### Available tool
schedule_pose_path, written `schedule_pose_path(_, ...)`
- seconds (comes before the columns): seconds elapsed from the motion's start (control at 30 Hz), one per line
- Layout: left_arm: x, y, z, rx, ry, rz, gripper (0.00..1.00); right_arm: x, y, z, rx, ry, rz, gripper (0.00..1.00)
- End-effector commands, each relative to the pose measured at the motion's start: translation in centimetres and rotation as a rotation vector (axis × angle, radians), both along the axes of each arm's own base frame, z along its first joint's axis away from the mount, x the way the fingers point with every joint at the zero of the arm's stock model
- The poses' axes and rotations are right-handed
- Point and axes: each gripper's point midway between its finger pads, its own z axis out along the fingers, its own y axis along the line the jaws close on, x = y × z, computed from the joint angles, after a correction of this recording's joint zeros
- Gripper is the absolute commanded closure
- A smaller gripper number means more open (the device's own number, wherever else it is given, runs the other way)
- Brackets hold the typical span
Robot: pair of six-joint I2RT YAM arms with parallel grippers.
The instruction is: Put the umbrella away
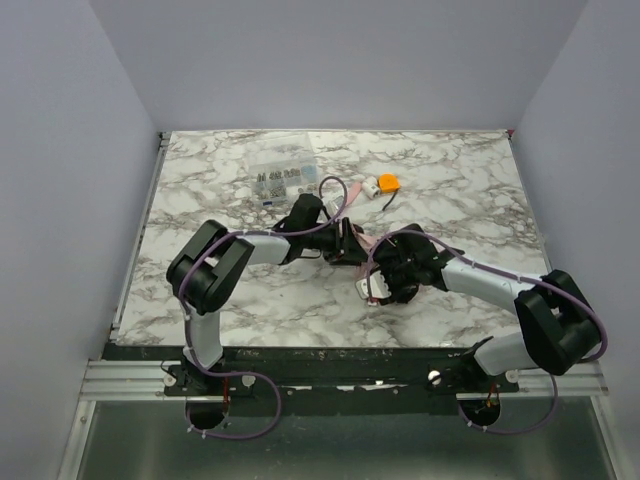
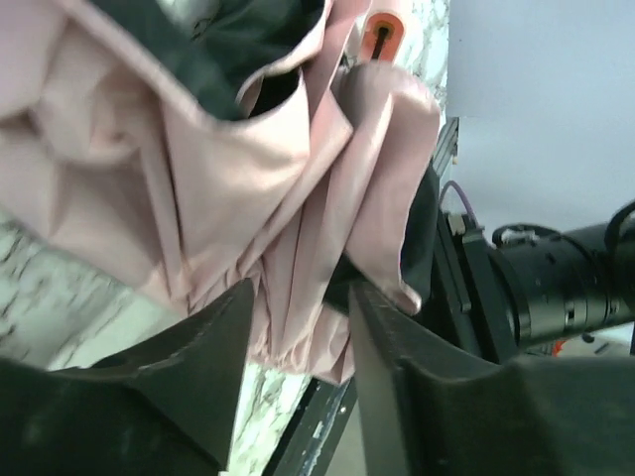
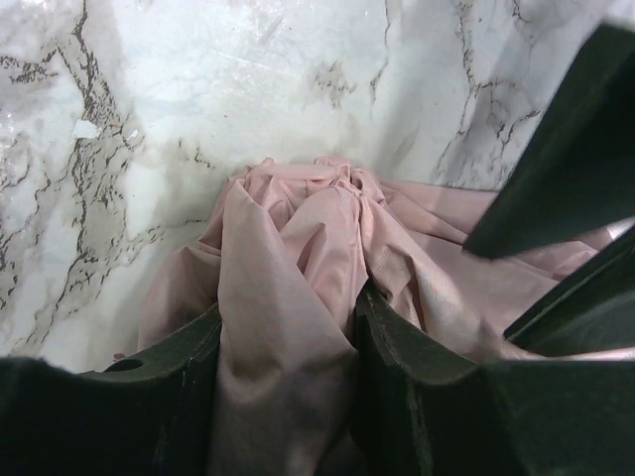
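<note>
The umbrella (image 1: 362, 243) is a crumpled heap of pale pink fabric on the marble table (image 1: 220, 190), mostly hidden under both arms in the top view. My right gripper (image 3: 288, 327) is shut on a thick fold of the umbrella (image 3: 327, 218), pinched between both fingers. My left gripper (image 2: 298, 297) stands open, with gathered pleats of the umbrella (image 2: 198, 169) hanging between its fingers. Dark lining shows at the top of the left wrist view. In the top view the left gripper (image 1: 345, 240) and the right gripper (image 1: 372, 255) meet over the heap.
A small orange-and-white gadget (image 1: 387, 184) lies behind the arms and also shows as the gadget (image 2: 380, 35) above the fabric. A clear compartment box (image 1: 280, 178) sits at the back. The right arm (image 2: 541, 288) is close beside my left fingers. The table's front edge (image 1: 330, 352) is near.
</note>
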Motion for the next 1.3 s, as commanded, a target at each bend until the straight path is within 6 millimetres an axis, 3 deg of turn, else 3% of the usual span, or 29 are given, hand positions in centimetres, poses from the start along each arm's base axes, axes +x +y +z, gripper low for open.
schedule_pose_path(0.0, 1.5, -2.4, -1.4, 0.057, -0.035, -0.008, 0.6, -6.7, -3.9, -4.4, -0.156, 0.268, 0.028, 0.77)
schedule_pose_path(0.13, 2.7, -2.9, -3.5, 0.174, -0.042, 0.008, 0.69, -6.7, -3.9, -4.4, -0.146, 0.239, 0.039, 0.77)
schedule_pose_path(0.2, 2.0, -3.2, -5.2, 0.237, -0.004, -0.017, 0.76, -6.1, -3.7, -4.2, -0.13, 0.196, 0.042, 0.77)
schedule_pose_path(0.37, -2.1, -5.5, -8.0, 0.268, 0.066, -0.155, 0.89, -4.3, -3.0, -3.4, -0.076, 0.073, 0.029, 0.74)
schedule_pose_path(0.5, -6.1, -7.0, -9.3, 0.251, 0.148, -0.249, 0.93, -2.6, -2.6, -2.7, -0.06, 0.005, -0.002, 0.71)
schedule_pose_path(0.63, -8.2, -7.4, -9.6, 0.209, 0.199, -0.276, 0.93, -1.9, -3.0, -2.9, -0.077, -0.018, -0.041, 0.57)
schedule_pose_path(0.77, -8.8, -7.3, -9.5, 0.185, 0.227, -0.279, 0.93, -2.0, -3.3, -3.3, -0.084, -0.026, -0.045, 0.38)
schedule_pose_path(0.97, -9.0, -7.0, -9.6, 0.155, 0.281, -0.253, 0.93, -2.2, -3.4, -2.3, -0.059, -0.075, -0.027, 0.29)
schedule_pose_path(1.27, -7.3, -6.2, -9.2, 0.103, 0.322, -0.156, 0.97, -1.6, -4.7, -4.0, -0.134, -0.043, -0.119, 0.31)
